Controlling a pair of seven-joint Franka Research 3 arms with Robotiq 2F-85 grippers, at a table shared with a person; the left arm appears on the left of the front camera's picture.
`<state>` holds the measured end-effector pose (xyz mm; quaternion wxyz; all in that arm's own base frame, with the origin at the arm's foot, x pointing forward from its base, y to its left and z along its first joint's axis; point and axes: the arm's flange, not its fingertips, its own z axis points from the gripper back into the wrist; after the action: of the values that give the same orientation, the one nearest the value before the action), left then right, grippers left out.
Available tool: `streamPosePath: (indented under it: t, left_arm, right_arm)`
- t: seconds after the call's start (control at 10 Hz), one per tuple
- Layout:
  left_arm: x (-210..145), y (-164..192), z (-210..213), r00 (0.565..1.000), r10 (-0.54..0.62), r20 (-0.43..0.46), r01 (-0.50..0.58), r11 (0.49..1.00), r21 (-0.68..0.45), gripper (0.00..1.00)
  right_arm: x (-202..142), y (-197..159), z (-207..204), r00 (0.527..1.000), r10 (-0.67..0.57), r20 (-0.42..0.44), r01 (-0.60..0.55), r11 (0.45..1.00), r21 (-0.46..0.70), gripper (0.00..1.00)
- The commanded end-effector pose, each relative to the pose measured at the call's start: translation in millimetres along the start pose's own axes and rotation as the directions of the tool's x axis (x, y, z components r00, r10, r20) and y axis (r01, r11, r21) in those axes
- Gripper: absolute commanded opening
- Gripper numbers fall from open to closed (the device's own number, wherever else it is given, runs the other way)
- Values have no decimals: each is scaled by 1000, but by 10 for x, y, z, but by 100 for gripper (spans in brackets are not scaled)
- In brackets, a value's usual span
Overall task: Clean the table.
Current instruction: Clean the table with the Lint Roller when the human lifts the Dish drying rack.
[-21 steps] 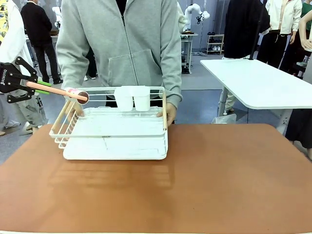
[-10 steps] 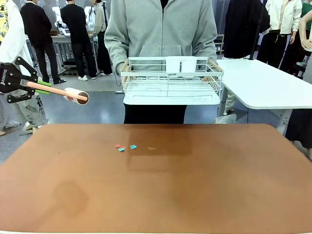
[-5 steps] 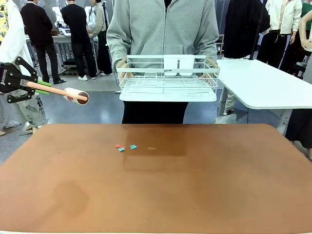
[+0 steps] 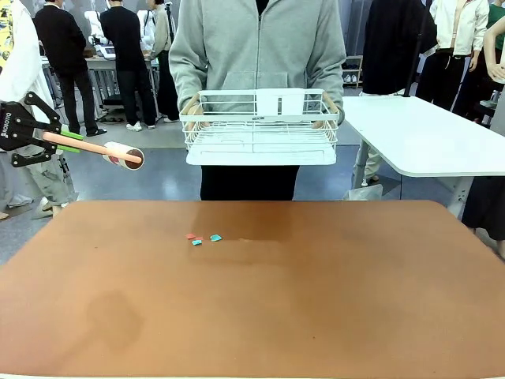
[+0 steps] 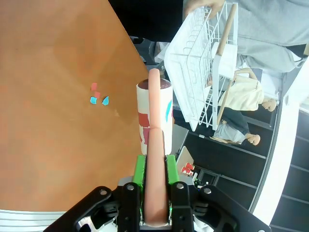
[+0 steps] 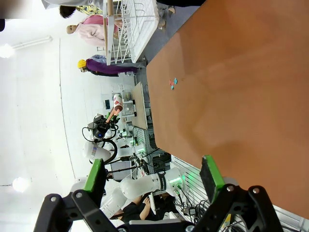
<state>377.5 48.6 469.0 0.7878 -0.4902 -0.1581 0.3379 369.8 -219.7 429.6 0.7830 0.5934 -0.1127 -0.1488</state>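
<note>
tabletop (image 4: 331,300): smooth matt reddish-brown, no visible grain, thin pale edge band. scraps (image 4: 203,238) on it: flat red and teal bits, paper-like. dish rack (image 4: 260,118): white coated wire with a slight sheen, handles (image 5: 226,34) look like bare light wood, tray (image 4: 260,157) under it smooth white plastic. lint roller (image 4: 122,155): handle smooth matt pink plastic, roll wrapped in a white paper-like sheet with red and teal patches. left gripper (image 5: 154,166) and right gripper (image 6: 153,174): matt black hard plastic, pads (image 6: 211,173) bright green, rubbery look. hoodie (image 4: 260,47): soft grey knit cloth, matt. white table (image 4: 426,134): smooth glossy top.
</note>
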Motion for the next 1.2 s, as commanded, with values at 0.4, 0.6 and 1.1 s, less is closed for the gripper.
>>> streamPosePath:
  t: [0.4,0.6,1.1]
  left_arm:
    - [212,-302,256,975,-197,-102,216,949,231,21]
    - [286,-432,383,903,-367,-223,429,778,459,21]
    - [716,-523,-122,757,-451,-473,653,557,514,21]
  right_arm:
    - [-14,43,15,1000,6,2,-6,1000,10,100]
    - [-14,43,15,1000,6,2,-6,1000,10,100]
    - [-14,43,15,1000,6,2,-6,1000,10,100]
